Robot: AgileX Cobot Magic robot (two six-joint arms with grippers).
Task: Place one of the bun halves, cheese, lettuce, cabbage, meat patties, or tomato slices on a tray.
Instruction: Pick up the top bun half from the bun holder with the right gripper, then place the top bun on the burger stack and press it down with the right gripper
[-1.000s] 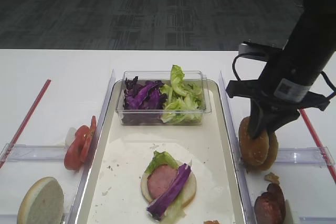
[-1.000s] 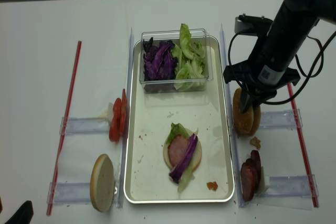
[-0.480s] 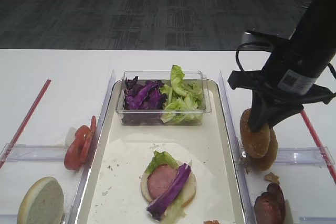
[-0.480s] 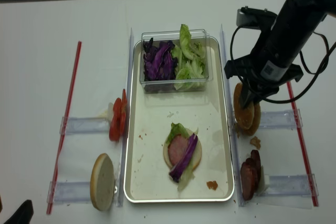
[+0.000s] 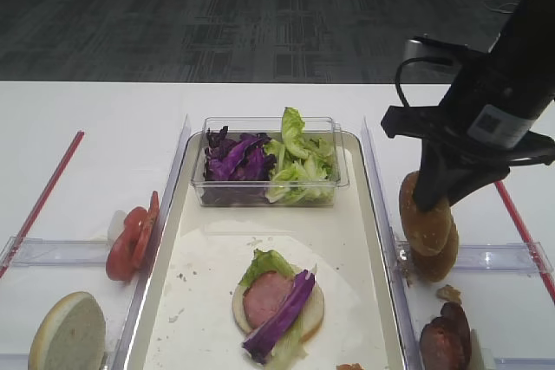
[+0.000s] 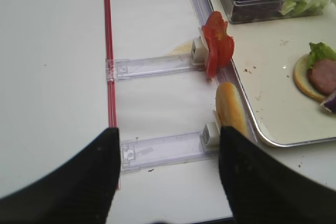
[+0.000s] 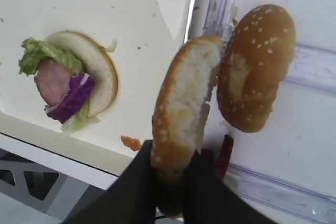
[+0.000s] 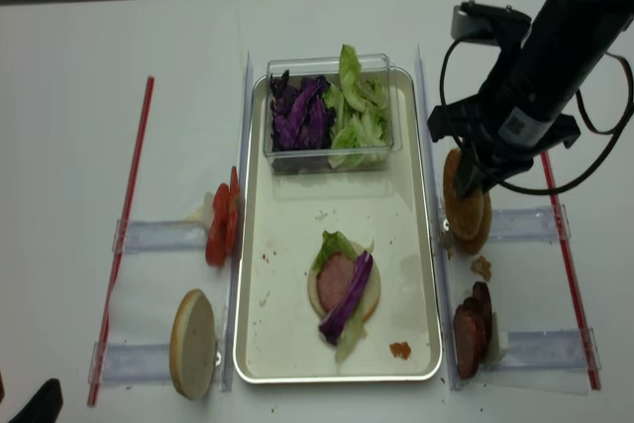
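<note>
My right gripper (image 5: 432, 195) (image 7: 173, 162) is shut on the edge of a sesame bun half (image 5: 424, 214) (image 7: 184, 106). It holds the bun on edge, just above a second golden bun half (image 5: 440, 257) (image 7: 257, 72) right of the cream tray (image 5: 347, 214). On the tray lies a bun base topped with lettuce, a meat slice and cabbage (image 5: 277, 301). Tomato slices (image 5: 130, 240) and a pale-faced bun half (image 5: 68, 331) stand left of the tray. Meat patties (image 5: 447, 340) are at the front right. My left gripper (image 6: 168, 142) is open over the table. Cheese is out of view.
A clear box (image 5: 334, 181) at the tray's far end holds purple cabbage (image 5: 234, 158) and lettuce (image 5: 299, 162). Clear side trays (image 6: 157, 66) flank the tray. Red strips (image 5: 43, 192) run along both outer sides. An orange crumb (image 8: 400, 350) lies near the tray's front rim.
The right gripper has lifted the sesame bun half off the bun beneath it and shifted slightly right. The left gripper has not moved.
</note>
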